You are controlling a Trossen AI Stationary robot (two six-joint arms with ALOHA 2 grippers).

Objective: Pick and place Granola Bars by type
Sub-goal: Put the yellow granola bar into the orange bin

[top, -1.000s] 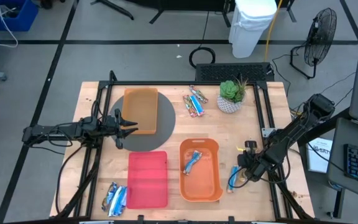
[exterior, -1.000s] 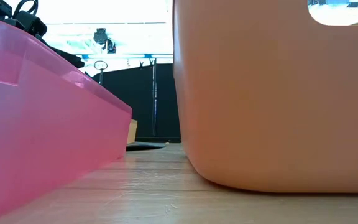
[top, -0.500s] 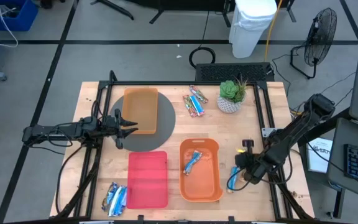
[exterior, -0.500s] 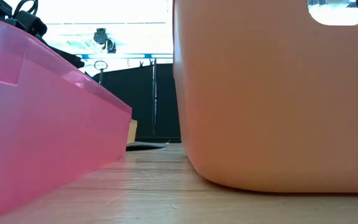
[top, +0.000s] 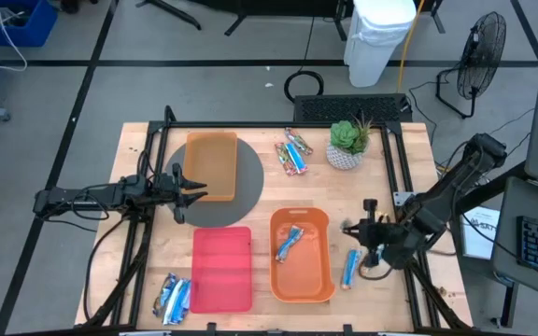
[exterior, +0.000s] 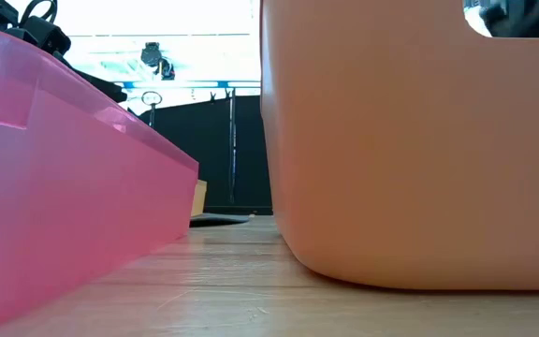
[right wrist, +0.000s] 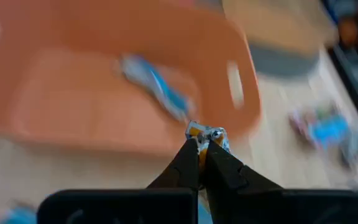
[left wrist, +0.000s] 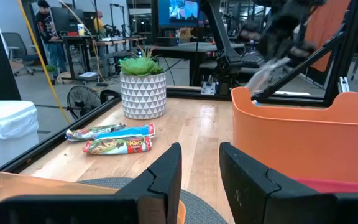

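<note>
Since a second ago the right gripper (top: 361, 228) has lifted and swung toward the orange tray (top: 318, 280), its fingers pressed together on a small foil end, apparently a granola bar, though the wrist view is blurred. A blue bar (top: 349, 269) lies on the table just beside the tray's right wall, long axis running near-to-far, below and slightly in front of the claw. Another blue bar (top: 290, 242) rests inside the tray, angled. The left gripper (top: 181, 186) waits half-spread over the grey mat (top: 247, 189), well apart.
</note>
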